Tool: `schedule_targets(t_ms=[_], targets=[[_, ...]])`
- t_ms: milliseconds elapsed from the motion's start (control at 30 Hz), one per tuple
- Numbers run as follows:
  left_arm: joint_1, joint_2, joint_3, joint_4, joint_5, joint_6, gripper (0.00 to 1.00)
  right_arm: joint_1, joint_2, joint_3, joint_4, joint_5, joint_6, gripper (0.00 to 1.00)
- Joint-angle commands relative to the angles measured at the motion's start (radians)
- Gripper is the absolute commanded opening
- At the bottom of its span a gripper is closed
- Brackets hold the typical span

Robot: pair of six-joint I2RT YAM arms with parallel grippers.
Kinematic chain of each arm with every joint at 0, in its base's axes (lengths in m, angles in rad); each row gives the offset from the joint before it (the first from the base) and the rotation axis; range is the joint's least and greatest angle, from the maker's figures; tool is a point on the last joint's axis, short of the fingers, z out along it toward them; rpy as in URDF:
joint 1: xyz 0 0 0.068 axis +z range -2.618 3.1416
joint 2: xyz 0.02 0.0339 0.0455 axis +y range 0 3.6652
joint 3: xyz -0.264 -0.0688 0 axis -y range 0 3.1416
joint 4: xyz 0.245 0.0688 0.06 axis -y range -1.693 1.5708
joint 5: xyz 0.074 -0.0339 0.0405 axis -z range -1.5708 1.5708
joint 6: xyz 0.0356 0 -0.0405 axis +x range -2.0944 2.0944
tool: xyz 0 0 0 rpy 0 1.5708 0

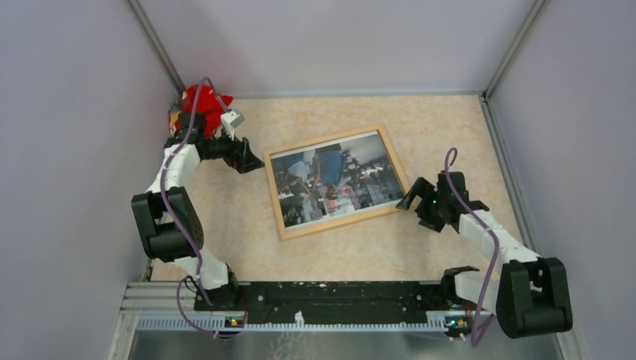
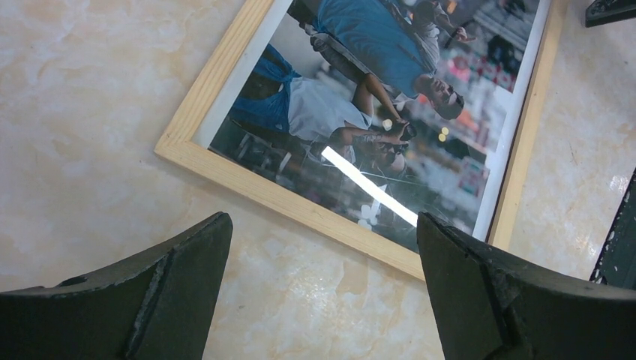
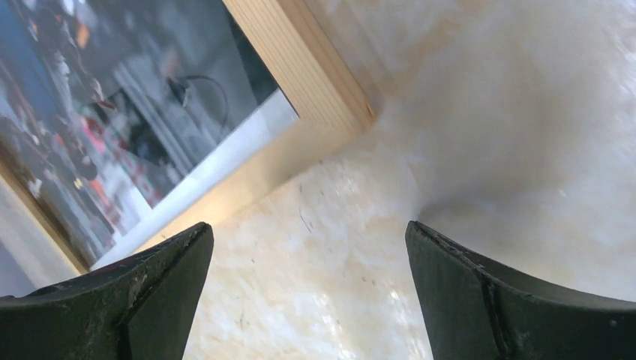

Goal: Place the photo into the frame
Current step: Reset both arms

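Backing my two end effectors off without nudging anything looks like the job now, since the photo [image 1: 334,178] already lies face up inside the frame [image 1: 343,219], near the middle of the desk [image 1: 450,127].

My right end effector [image 1: 412,196] sits low at about 4 o'clock from the frame, just beside its corner. Its jaws are spread wide with nothing between them but bare desk. My left end effector [image 1: 251,159] is at about 10 o'clock, near the opposite corner, equally wide and equally empty.

To do this well, I judge that each arm should rise straight up before swinging away. The right one needs the most care, because a sideways drag so close to the wooden rail could catch the corner and skew the frame. Keeping the jaws wide also helps, as no finger then pinches a rail on the way out.

As for what holds what, the frame is the only holder here and the photo is its only content. From my left wrist I see the print's white border running just inside two rails. From my right wrist the border meets the wood at the near corner with no edge riding over it. A bright streak of glare crosses the print, and I cannot tell whether glass covers it.

A red plush toy [image 1: 201,101] sits at 10 o'clock on the desk, behind my left arm and well apart from the frame.
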Motion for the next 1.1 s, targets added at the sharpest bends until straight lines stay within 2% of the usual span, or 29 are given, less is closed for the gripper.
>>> schedule_targets(t_ms=[0,67,200,333,433,533,667,767,800,933,1033,1067], targets=[[0.005,0.011,-0.021,0.035,0.026,0.005,0.99,0.001,-0.102,0.09,-0.204,0.092,-0.055,0.99],[0.004,0.018,-0.055,0.103,0.022,-0.043,0.99,0.001,-0.107,0.143,-0.19,0.167,-0.076,0.99],[0.005,0.036,-0.164,0.339,0.001,-0.201,0.99,0.0,-0.076,0.225,-0.136,0.521,-0.098,0.99],[0.004,0.075,-0.285,0.656,-0.035,-0.354,0.99,0.0,-0.117,0.134,0.179,0.8,-0.227,0.99],[0.005,0.129,-0.312,0.753,-0.06,-0.403,0.99,0.0,-0.141,-0.013,0.513,0.934,-0.38,0.98],[0.004,0.172,-0.353,0.873,-0.086,-0.462,0.99,0.0,-0.113,-0.138,0.754,0.992,-0.472,0.98],[0.005,0.194,-0.448,1.08,-0.112,-0.512,0.99,-0.002,-0.051,-0.244,0.981,1.029,-0.488,0.99],[0.016,0.186,-0.473,1.138,-0.152,-0.537,0.99,-0.004,0.006,-0.321,1.203,1.018,-0.529,0.99],[0.018,0.178,-0.491,1.17,-0.156,-0.546,0.99,-0.005,0.026,-0.326,1.22,1.024,-0.512,0.99],[0.028,0.095,-0.609,1.305,-0.218,-0.582,0.99,-0.005,0.105,-0.386,1.397,1.026,-0.485,0.99],[0.024,-0.003,-0.755,1.479,-0.284,-0.599,0.99,-0.005,0.172,-0.413,1.566,0.993,-0.543,0.99],[0.017,-0.036,-0.82,1.564,-0.299,-0.591,0.99,-0.005,0.174,-0.416,1.565,0.968,-0.548,0.99]])
